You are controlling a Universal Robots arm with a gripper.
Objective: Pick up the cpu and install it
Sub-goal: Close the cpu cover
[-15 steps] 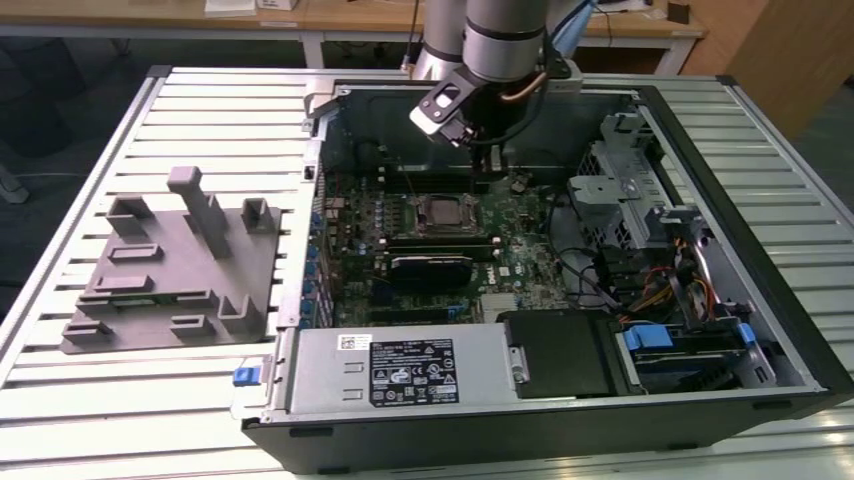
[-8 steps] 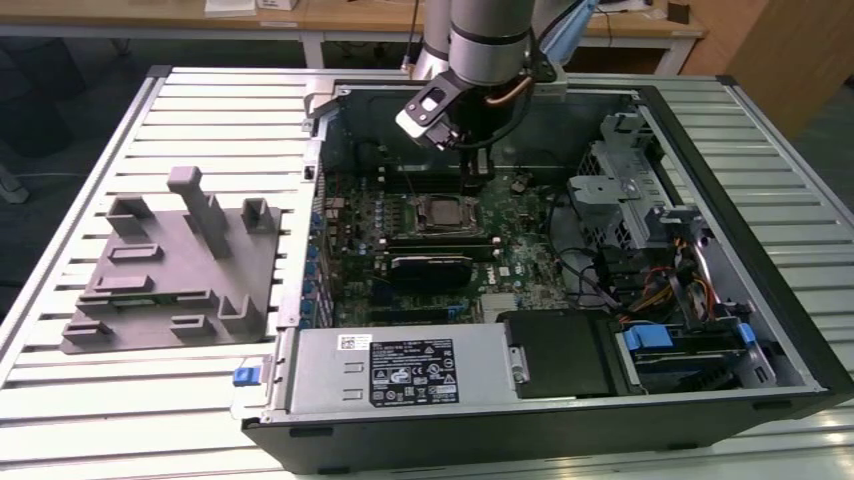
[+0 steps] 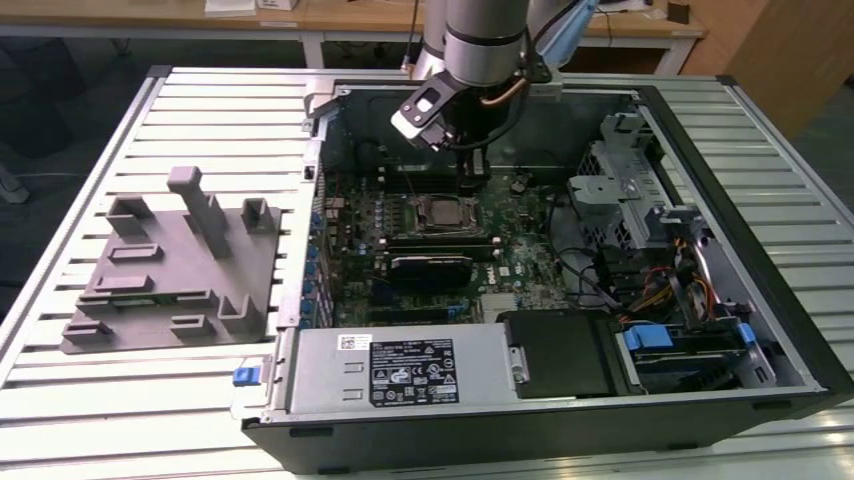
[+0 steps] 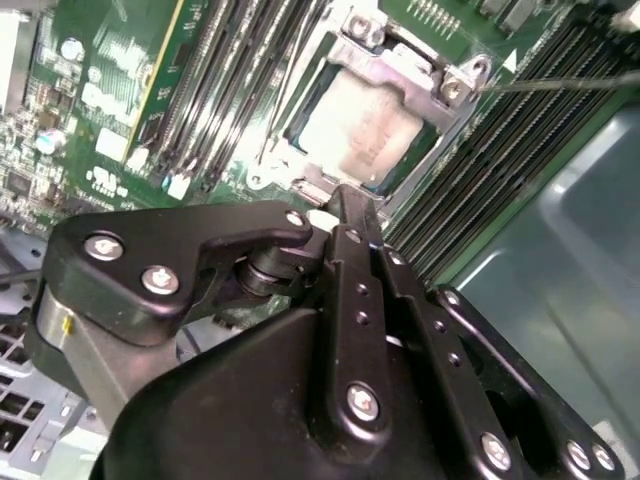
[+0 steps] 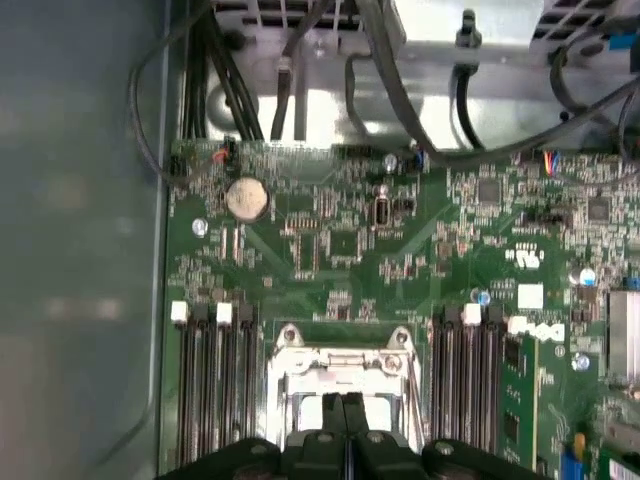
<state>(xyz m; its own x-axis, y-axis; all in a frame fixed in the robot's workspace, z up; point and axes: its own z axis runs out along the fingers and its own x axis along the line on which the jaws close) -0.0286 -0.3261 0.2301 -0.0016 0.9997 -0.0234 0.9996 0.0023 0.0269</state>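
Closed gripper (image 3: 474,188), upper centre of the exterior view, holds nothing; tips sit near the cpu (image 4: 370,130), seated in the socket (image 4: 400,62). Placement appears complete; latching unconfirmed.

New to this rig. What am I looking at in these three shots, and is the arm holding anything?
One robot arm with a gripper reaches into an open computer case lying on a slatted table. The exterior view comes from a camera off the arm; both wrist views come from cameras riding on the arm, looking at the green motherboard. A grey fixture block sits on the table at the exterior view's left. The cpu sits in its socket frame. The gripper is shut close by it, with nothing seen between its fingers.
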